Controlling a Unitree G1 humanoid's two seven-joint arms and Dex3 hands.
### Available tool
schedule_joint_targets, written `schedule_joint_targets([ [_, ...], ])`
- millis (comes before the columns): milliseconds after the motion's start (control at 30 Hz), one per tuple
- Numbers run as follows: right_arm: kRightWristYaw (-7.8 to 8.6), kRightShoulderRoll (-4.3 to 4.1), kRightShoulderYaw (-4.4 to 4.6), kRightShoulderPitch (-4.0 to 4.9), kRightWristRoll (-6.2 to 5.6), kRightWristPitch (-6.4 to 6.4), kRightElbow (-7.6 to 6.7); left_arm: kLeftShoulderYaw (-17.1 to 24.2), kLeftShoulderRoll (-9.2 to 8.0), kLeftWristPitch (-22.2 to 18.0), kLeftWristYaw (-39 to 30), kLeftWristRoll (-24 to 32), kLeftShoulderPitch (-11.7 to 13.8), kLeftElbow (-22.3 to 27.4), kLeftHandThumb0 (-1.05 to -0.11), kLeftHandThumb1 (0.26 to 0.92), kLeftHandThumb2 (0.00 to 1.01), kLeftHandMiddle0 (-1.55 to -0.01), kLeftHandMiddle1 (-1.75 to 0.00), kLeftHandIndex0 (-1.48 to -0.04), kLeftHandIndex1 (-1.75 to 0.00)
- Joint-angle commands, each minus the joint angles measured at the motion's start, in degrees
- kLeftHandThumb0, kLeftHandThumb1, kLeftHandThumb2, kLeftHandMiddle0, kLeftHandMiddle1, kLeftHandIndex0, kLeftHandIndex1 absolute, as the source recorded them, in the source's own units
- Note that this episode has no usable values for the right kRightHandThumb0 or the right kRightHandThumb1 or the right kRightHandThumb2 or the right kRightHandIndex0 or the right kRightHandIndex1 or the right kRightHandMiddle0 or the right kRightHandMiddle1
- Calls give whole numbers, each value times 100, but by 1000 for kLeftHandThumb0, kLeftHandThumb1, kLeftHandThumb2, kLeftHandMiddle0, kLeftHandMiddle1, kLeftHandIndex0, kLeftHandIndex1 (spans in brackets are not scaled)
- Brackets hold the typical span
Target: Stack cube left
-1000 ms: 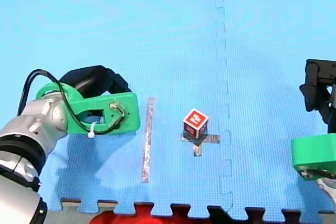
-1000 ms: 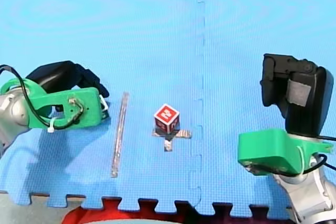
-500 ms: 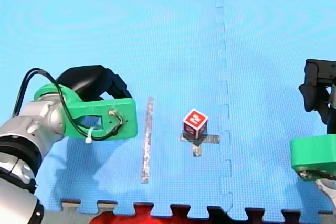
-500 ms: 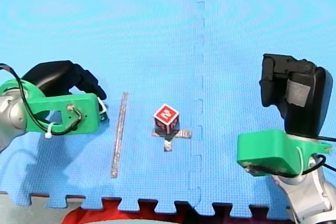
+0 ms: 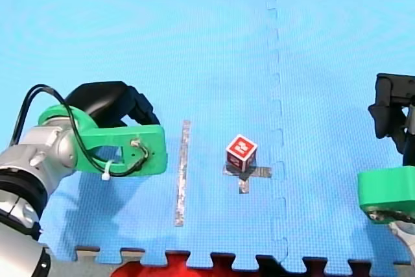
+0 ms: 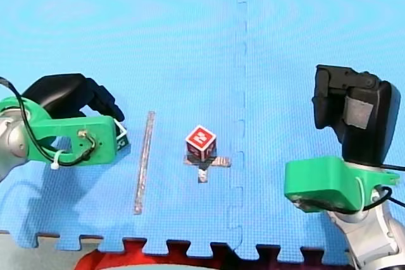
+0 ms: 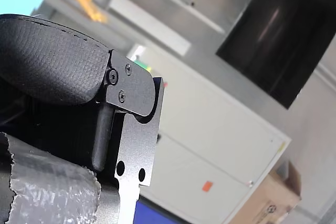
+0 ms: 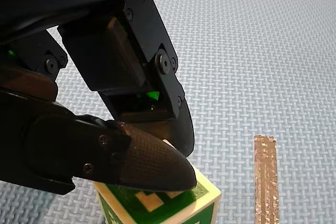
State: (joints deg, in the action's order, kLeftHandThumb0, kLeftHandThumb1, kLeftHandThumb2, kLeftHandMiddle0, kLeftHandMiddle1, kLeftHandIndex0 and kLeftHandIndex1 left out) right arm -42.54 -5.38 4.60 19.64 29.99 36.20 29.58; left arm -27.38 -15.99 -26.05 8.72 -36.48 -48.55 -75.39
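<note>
Two cubes: red cube [image 6: 200, 142] on the tape cross [image 6: 204, 164], in the middle; green cube [image 8: 157, 203] well apart, on the left.
Left hand [image 6: 69, 96]: clenched at the green cube; can't tell if it's gripping it.
Right hand [image 6: 351, 115]: far right; can't tell if clenched.
Done: can't tell if the grab is.
Left to do: grab if not done, lift, stack on red.
Writing: white patterns, no words.

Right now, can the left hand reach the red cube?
Probably yes: only mat and a flat tape strip separate the left hand, closed at the green cube, from the red cube; right hand at right edge.

Red cube [image 5: 241, 152] with white marking, green cube [image 8: 157, 205] with white pattern, blue mat [image 5: 194, 43].
</note>
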Motion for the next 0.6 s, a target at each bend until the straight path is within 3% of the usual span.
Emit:
schedule_joint_targets([
  [0, -29, -6, -8, 11, 6, -19, 1, -4, -17, 11, -5, -5, 41, -29, -470, 851, 4, -948, -1746, -1260, -17],
  [233, -40, -7, -10, 36, 0, 4, 72, 33, 25, -122, 22, 37, 13, 3, -471, 853, 3, -952, -1746, -1258, -11],
  [467, -69, 14, 11, 72, -11, 60, 201, 282, -73, -1210, 370, 295, 9, 316, -475, 849, 1, -957, -1746, -1254, -7],
  [567, -81, 22, 20, 87, -25, 86, 275, 362, -61, -1438, 469, 360, -3, 382, -477, 842, 0, -959, -1746, -1256, -7],
])
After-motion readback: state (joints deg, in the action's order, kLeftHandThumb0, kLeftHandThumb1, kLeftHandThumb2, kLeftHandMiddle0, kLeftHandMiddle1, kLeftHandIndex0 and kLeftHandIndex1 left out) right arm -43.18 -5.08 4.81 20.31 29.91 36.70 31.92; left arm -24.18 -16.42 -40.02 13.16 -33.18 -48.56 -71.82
